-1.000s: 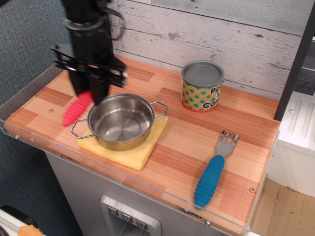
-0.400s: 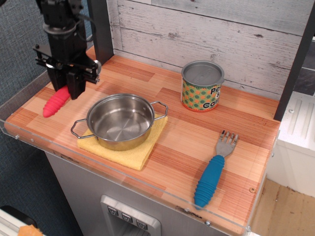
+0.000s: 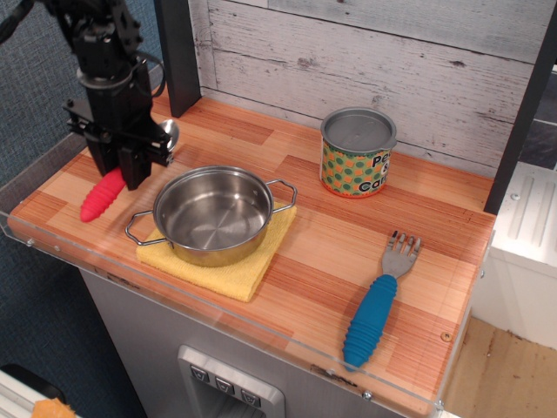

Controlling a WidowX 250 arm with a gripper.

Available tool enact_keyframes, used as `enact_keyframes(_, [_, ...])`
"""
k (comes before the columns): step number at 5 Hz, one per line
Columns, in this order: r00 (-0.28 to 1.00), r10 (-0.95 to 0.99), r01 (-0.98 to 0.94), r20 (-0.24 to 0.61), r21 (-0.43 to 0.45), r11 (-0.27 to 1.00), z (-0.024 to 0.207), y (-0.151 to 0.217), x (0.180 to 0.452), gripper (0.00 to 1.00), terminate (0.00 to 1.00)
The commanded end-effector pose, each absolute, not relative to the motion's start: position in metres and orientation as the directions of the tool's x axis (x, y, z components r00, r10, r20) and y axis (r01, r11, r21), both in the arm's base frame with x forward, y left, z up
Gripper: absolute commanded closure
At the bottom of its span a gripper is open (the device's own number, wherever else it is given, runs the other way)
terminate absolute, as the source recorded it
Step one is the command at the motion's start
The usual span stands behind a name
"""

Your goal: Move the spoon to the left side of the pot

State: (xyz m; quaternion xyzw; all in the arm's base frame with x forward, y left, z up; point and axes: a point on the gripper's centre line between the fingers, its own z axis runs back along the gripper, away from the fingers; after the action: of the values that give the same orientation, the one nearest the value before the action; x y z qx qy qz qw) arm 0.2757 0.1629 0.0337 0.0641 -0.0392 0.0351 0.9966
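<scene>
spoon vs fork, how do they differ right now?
The spoon has a red-pink ribbed handle; the fork has a blue one. The spoon is left of the pot, held in the gripper; the fork lies in the open at the right front of the counter, away from the arm. The spoon's metal end is a round bowl near the back; the fork's is tines. Both have thick ribbed handles and shiny metal heads.

black arm [image 3: 96, 35]; boxy black end effector [image 3: 120, 165]
</scene>
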Motion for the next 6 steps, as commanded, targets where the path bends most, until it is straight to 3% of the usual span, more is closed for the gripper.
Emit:
enact_keyframes(1, [0.989,0.049,-0.063,0.139,0.1,0.993,0.032,0.174,0.271,1.0,0.0])
enact_keyframes(3, [0.99,0.031,-0.048,0.139,0.117,0.992,0.032,0.169,0.273,1.0,0.0])
enact_keyframes(4, [0.985,0.055,-0.073,0.164,0.108,0.991,0.037,0.17,0.269,0.0,0.0])
enact_keyframes(6, [0.981,0.076,-0.098,0.18,0.12,0.988,0.045,0.171,0.264,0.0,0.0])
